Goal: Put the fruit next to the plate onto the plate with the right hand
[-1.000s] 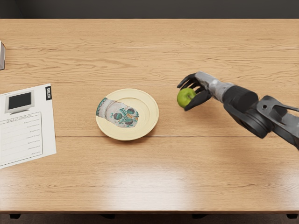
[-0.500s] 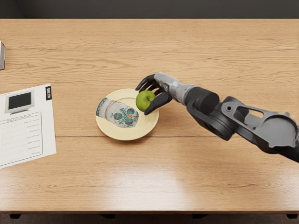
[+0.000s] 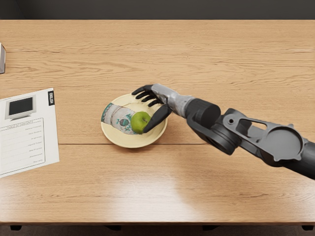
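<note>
Head view: the right arm (image 3: pixel 246 137) comes in from the right edge and runs across the wooden table (image 3: pixel 206 49) at a slant, forearm pointing up and left, so that the right hand (image 3: pixel 153 104) sits over the right side of the plate (image 3: pixel 114 137). Its fingers (image 3: pixel 141 92) are stretched out and splayed towards the plate's upper rim, and the thumb (image 3: pixel 156 120) angles down and left, apart from them. The hand is open and grips nothing. A strip of plate shows between the fingers and the green apple (image 3: pixel 140 122). The apple lies on the plate, right of its middle, over the right edge of the painted skull pattern, with the thumb tip right against its right side; whether they actually touch I cannot tell.

To the left, well apart from the plate, a printed paper sheet (image 3: pixel 27 130) lies flat on the table at the picture's edge. A small grey object (image 3: pixel 2 58) is cut off by the left edge farther up.
</note>
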{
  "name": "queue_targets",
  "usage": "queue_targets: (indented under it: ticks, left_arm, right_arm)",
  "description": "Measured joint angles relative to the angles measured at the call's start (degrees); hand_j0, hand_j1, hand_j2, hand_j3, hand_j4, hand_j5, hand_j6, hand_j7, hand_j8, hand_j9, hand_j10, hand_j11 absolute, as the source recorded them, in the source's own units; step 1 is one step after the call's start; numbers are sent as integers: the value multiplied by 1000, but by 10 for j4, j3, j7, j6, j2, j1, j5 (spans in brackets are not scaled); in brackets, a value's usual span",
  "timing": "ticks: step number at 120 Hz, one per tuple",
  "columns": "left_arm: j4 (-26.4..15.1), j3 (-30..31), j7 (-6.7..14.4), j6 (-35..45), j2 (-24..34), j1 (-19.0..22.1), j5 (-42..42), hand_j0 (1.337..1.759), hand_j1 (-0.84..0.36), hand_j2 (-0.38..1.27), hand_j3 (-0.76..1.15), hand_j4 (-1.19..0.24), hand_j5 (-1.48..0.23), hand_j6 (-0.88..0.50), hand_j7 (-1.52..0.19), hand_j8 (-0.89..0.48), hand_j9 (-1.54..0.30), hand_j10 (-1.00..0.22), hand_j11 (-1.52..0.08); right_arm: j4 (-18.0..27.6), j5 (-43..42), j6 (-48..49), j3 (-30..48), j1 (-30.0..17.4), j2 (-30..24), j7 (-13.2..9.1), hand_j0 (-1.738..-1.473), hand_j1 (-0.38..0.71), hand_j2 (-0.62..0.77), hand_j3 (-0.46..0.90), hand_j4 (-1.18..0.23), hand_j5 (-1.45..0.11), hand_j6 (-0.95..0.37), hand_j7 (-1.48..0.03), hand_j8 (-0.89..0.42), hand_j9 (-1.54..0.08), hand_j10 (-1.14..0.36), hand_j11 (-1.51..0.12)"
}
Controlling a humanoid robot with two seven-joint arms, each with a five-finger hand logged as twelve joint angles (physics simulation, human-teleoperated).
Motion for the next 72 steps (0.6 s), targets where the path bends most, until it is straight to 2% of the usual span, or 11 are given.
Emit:
queue_targets:
  ticks: [10,20,32,40,55,72]
  left_arm:
    - [0,0,0,0,0,0,0,1658,349,0,0,0,0,0,0,0,0,0,0]
    - [0,0,0,0,0,0,0,1658,349,0,0,0,0,0,0,0,0,0,0]
    - [0,0,0,0,0,0,0,1658,349,0,0,0,0,0,0,0,0,0,0]
    - [0,0,0,0,0,0,0,1658,349,0,0,0,0,0,0,0,0,0,0]
    - [0,0,0,0,0,2,-1,1658,349,0,0,0,0,0,0,0,0,0,0]
    - [0,0,0,1,0,3,1,1658,349,0,0,0,0,0,0,0,0,0,0]
  right_arm:
    - [11,3,27,34,-1,-27,0,-1658,-116,87,0,-221,-294,-196,-290,-170,-293,-202,-292]
    - [17,58,146,109,-12,-68,1,-1658,-183,56,0,-157,-209,-141,-206,-123,-208,-145,-207]
    - [16,172,313,173,-22,-164,1,-1658,-234,33,0,-107,-142,-98,-140,-87,-141,-100,-141]
    - [7,237,382,192,-25,-227,1,-1658,-257,22,0,-85,-112,-78,-111,-70,-112,-80,-112]
    - [-10,303,436,205,-28,-309,0,-1658,-285,10,0,-59,-77,-55,-77,-51,-77,-56,-77]
    - [-16,323,453,201,-30,-341,-1,-1658,-301,3,0,-44,-57,-42,-56,-39,-56,-42,-56]
